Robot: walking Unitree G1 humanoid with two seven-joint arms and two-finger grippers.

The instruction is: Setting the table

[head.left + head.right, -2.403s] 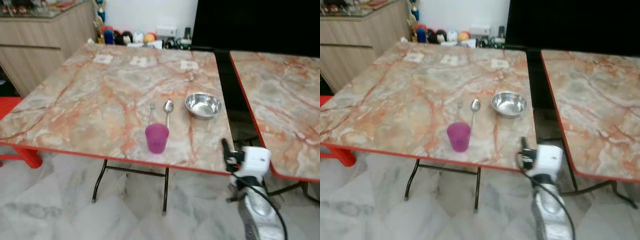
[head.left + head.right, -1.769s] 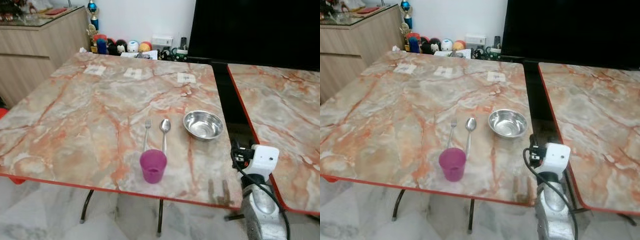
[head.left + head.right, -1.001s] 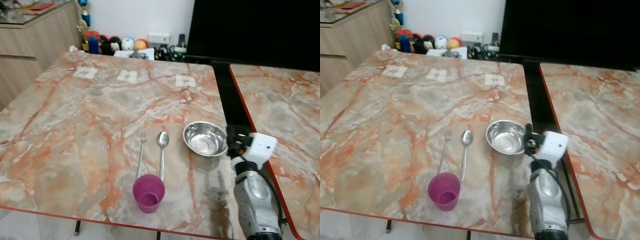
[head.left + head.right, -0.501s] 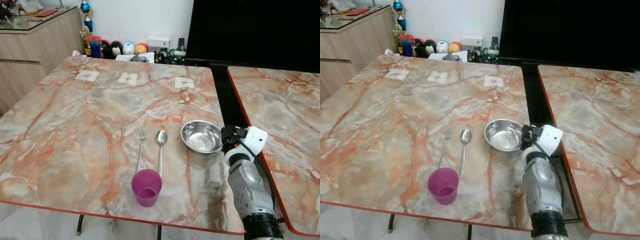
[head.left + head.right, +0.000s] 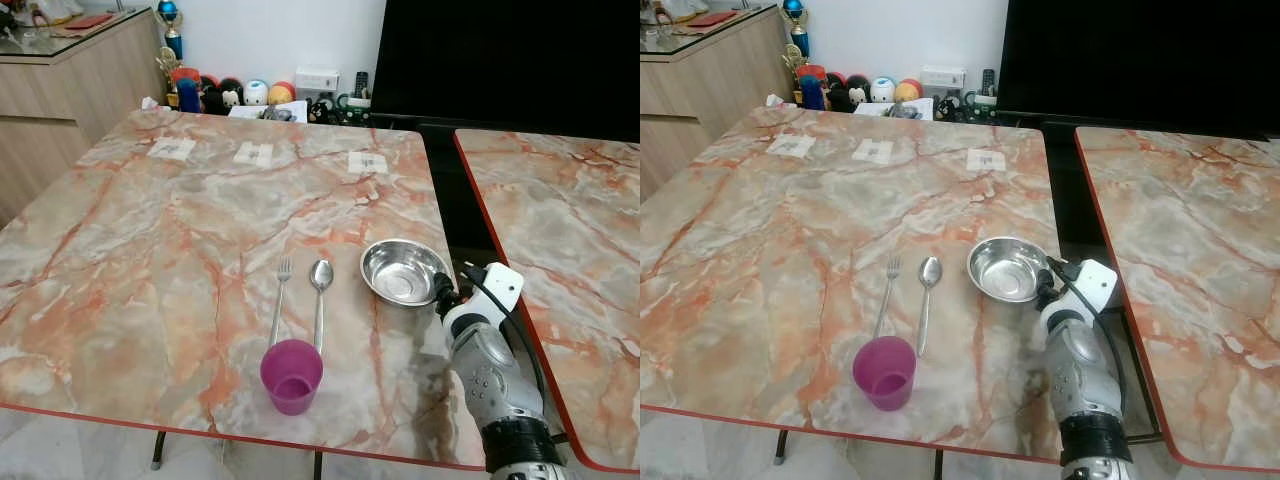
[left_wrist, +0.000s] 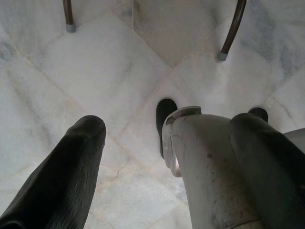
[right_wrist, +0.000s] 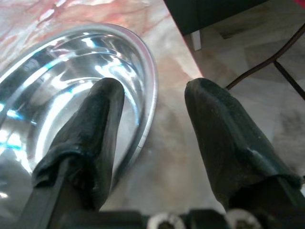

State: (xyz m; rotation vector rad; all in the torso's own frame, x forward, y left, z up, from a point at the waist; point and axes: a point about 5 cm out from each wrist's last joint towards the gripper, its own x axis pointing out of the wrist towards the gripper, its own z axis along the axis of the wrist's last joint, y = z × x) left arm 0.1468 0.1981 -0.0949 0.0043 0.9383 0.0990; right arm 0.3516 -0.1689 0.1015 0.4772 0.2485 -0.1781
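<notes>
Marble-patterned folding table with red edge (image 5: 150,300): purple plastic cup (image 5: 291,375) nearest its front edge. Beyond the cup, steel fork (image 5: 279,300) and steel spoon (image 5: 320,290), side by side. Round steel bowl (image 5: 402,271) by the table's right edge; right gripper (image 7: 152,102) straddles its rim, fingers parted. Left gripper (image 6: 167,143) spread wide over white marble floor tiles (image 6: 95,71). Behind the table: wooden sideboard (image 5: 70,70), black screen (image 5: 500,50).

right arm (image 5: 490,375): silver speckled shell, black ribbed cuff, black cable
wrist camera (image 5: 499,284): white boxy housing
right gripper (image 7: 152,119): two long matte-black fingers
leg (image 6: 214,162): silver, scuffed
</notes>
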